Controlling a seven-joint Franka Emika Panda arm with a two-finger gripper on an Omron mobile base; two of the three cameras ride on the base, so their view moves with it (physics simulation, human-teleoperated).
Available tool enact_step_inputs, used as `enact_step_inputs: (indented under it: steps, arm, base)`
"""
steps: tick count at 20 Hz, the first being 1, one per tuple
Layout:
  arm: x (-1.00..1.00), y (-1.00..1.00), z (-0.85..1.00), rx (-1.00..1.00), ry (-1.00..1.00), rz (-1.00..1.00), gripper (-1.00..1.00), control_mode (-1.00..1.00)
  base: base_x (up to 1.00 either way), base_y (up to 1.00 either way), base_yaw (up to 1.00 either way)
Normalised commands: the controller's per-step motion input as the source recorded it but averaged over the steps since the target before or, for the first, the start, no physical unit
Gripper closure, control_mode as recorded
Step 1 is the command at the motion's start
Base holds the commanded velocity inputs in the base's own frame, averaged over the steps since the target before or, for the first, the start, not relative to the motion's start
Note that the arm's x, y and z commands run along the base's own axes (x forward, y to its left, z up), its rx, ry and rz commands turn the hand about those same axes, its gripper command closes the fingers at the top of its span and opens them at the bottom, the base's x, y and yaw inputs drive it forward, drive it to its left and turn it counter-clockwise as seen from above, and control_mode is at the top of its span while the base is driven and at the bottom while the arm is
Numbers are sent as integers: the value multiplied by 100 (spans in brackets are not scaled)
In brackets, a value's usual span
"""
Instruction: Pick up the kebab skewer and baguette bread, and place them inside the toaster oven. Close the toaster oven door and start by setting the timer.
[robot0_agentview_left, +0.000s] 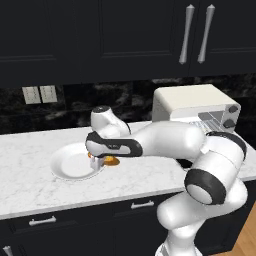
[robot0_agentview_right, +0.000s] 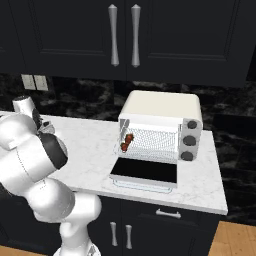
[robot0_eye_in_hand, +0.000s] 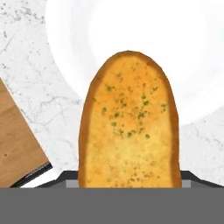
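A white marble counter (robot0_agentview_left: 30, 170) runs beneath dark cabinets (robot0_agentview_left: 75, 35). The claw (robot0_agentview_left: 96, 161) grips the baguette bread (robot0_eye_in_hand: 129, 127) just above a white plate (robot0_agentview_left: 67, 162). The kebab skewer (robot0_agentview_right: 127, 141) lies inside the open toaster oven (robot0_agentview_right: 160, 112).

A home kitchen: white marble counter (robot0_agentview_left: 30, 170), dark cabinets (robot0_agentview_right: 75, 35) with bar handles above, drawers (robot0_agentview_left: 75, 215) below, black stone backsplash (robot0_agentview_left: 100, 102) with wall outlets (robot0_agentview_left: 39, 94), toaster oven (robot0_agentview_right: 160, 127), white plate (robot0_agentview_left: 67, 165)

Claw (robot0_agentview_left: 96, 159) gripping baguette bread (robot0_agentview_left: 110, 160) above plate (robot0_agentview_left: 67, 165)
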Motion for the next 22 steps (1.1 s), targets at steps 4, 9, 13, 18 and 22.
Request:
enact_step_inputs:
  steps: [4,9,13,18,22]
  arm:
    - [-52,-100,45,4,0,-23,100,-100]
    - [-41,-100,65,4,5,-29,100,-100]
    - [-29,-100,62,2,5,-30,100,-100]
    - [-2,-100,36,1,1,-34,100,-100]
    - [20,-100,21,0,3,-41,100,-100]
  base:
    - [0,0,0]
    - [0,0,0]
    - [0,0,0]
    - [0,0,0]
    - [0,0,0]
